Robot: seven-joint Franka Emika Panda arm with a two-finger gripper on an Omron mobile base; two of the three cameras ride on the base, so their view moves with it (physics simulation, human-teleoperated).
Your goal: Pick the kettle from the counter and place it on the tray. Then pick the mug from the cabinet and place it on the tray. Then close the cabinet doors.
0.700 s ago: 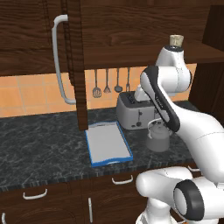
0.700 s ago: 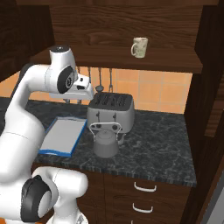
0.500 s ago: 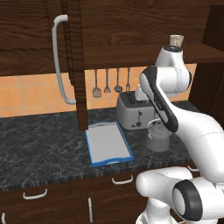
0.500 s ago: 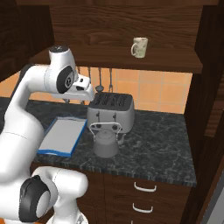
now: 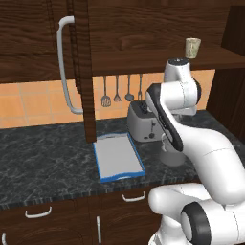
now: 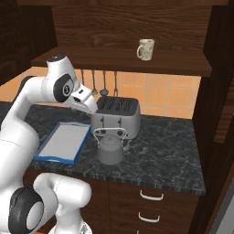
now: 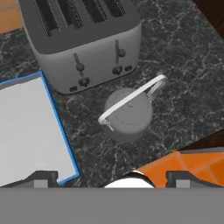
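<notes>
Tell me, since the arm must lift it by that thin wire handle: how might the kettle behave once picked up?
The kettle looks squat and wide-based, so it probably stands steadily. Its thin arched handle may let the body swing when lifted. The smooth metal could slip if the fingers grip the body instead.

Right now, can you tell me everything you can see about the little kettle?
The kettle is small, squat and dark grey, like dull metal, with a domed lid and a thin pale wire handle arched over the top. It stands upright on the dark marbled counter, just in front of the silver toaster and beside the blue-rimmed tray, apart from both. Only the counter touches it; nothing holds it.
</notes>
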